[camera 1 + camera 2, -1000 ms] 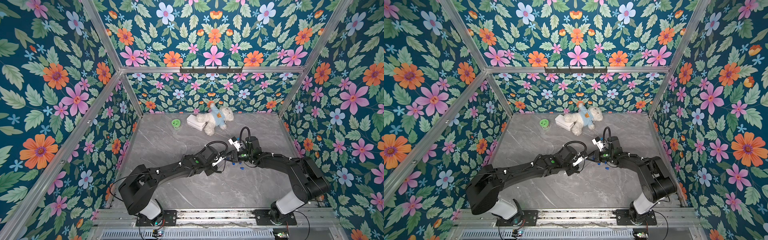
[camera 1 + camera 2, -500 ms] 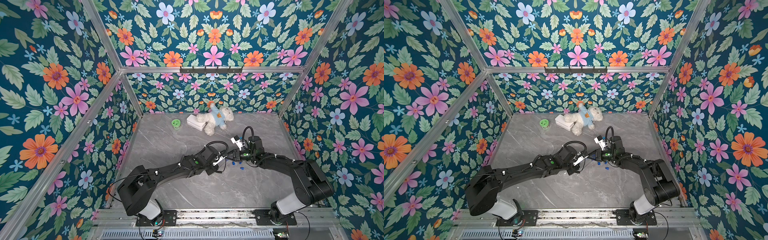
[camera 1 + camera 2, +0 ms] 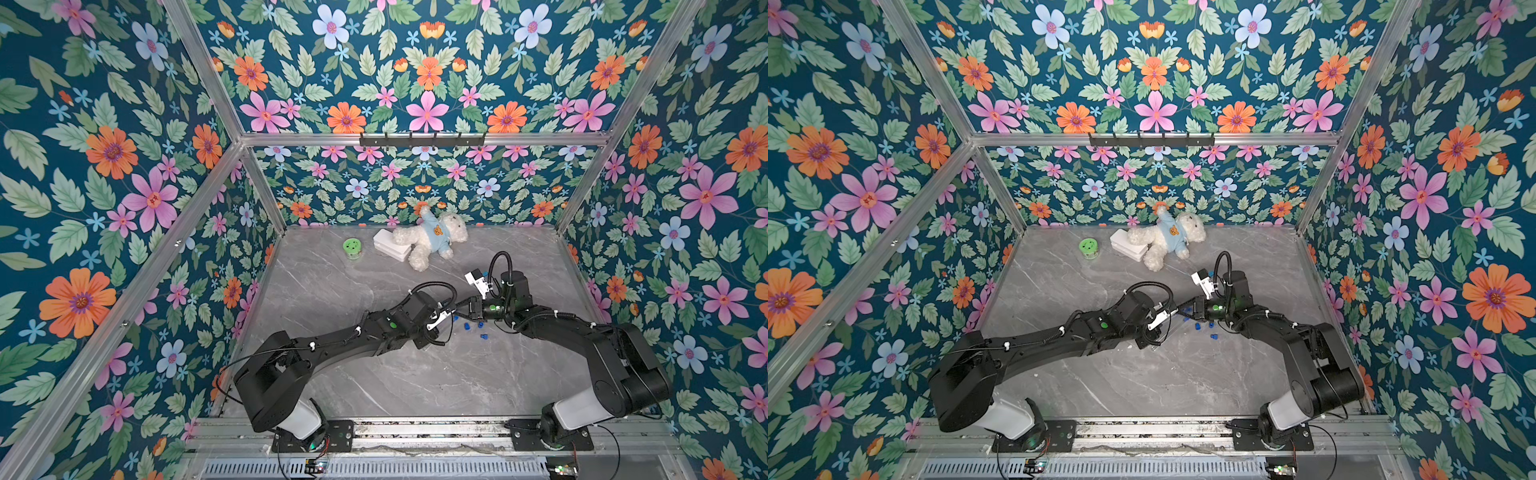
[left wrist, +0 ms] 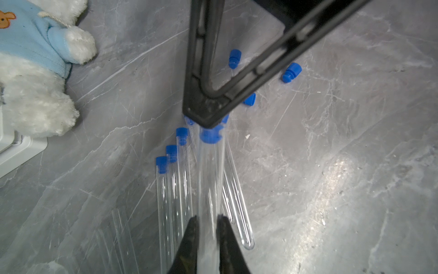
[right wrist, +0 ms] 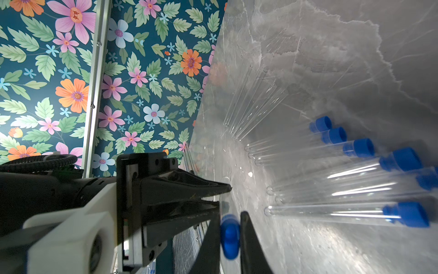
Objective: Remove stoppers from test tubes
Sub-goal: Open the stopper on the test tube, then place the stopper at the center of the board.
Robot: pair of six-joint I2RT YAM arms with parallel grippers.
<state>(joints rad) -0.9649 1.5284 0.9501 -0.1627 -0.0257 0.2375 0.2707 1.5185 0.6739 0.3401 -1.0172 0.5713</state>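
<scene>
The left fingers (image 4: pixel 189 244) clamp one tube (image 4: pixel 209 185); the right fingers (image 5: pixel 250 239) pinch its stopper (image 5: pixel 229 237), seemingly not yet out. Several loose stoppers (image 4: pixel 291 72) lie on the worktop (image 4: pixel 331 189); roughly six tubes (image 5: pixel 331 211) remain stoppered.

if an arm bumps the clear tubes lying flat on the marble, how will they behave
The test tubes are round, smooth and lie flat on polished marble, so a nudge would probably roll them sideways. They look thin-walled and rigid: likely light, possibly breakable. The plugged-in stoppers look slightly wider, so a tube might roll in a curve.
</scene>
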